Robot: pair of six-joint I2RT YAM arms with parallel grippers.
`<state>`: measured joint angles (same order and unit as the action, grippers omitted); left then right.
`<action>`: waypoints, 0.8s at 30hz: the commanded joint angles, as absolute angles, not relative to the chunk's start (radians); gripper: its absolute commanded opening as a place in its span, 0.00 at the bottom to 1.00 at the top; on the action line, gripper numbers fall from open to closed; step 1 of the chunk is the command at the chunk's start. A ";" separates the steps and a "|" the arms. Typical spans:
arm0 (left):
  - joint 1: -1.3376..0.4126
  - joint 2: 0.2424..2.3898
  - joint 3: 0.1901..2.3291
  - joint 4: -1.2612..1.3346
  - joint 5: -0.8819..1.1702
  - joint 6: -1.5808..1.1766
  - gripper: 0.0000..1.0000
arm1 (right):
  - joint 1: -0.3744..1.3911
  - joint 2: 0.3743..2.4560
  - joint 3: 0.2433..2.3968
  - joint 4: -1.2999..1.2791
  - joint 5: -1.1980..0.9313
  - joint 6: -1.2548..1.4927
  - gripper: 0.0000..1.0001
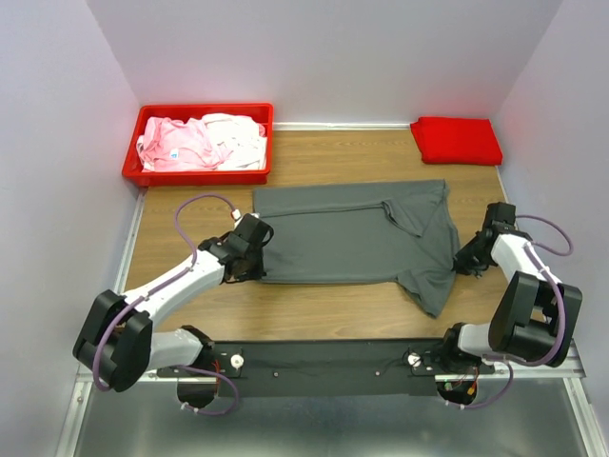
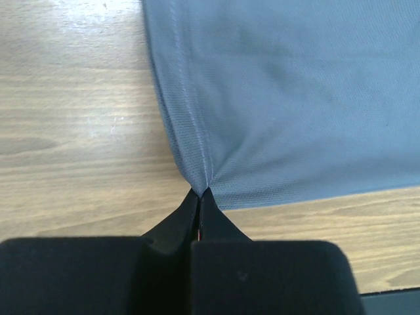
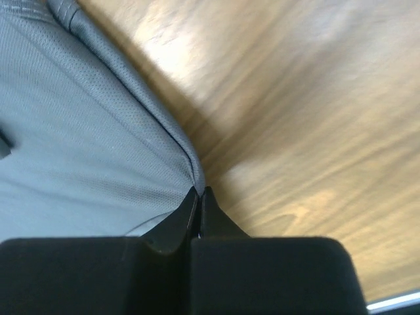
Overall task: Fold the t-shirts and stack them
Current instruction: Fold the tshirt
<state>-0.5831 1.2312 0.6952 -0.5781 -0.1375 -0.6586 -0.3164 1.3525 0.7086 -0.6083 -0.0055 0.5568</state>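
You've got both pincers clamped on the grey shirt (image 1: 352, 238). The left gripper (image 2: 200, 193) pinches its near-left hem corner and the right gripper (image 3: 200, 191) nips its right edge. I'd lift both together, cloth taut, so the fold lands straight. There's bare table (image 1: 314, 309) just nearside of the shirt. Beyond it, mind the bin (image 1: 195, 176) far-left and the folded red shirt (image 1: 457, 140) far-right.

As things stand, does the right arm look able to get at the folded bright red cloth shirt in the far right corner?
Probably not yet: the right gripper is shut on the dark grey t-shirt and must let go first. Only bare wooden table lies between it and the folded bright red shirt.
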 commanded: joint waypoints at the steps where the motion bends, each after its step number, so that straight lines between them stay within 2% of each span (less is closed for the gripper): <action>1: -0.586 1.187 0.719 -0.629 -0.144 -0.646 0.00 | -0.347 1.331 0.724 -0.663 0.077 0.548 0.01; 13: -0.537 1.252 0.756 -0.591 -0.126 -0.589 0.00 | -0.348 1.353 0.867 -0.698 0.026 0.495 0.01; 24: -0.485 1.362 0.833 -0.512 -0.104 -0.525 0.00 | -0.308 1.509 1.014 -0.695 0.005 0.466 0.04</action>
<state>-0.5106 1.3388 0.7975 -0.5434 -0.1108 -0.5678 -0.3229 1.4620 0.9539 -0.6903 0.0116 0.4850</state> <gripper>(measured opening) 0.009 0.032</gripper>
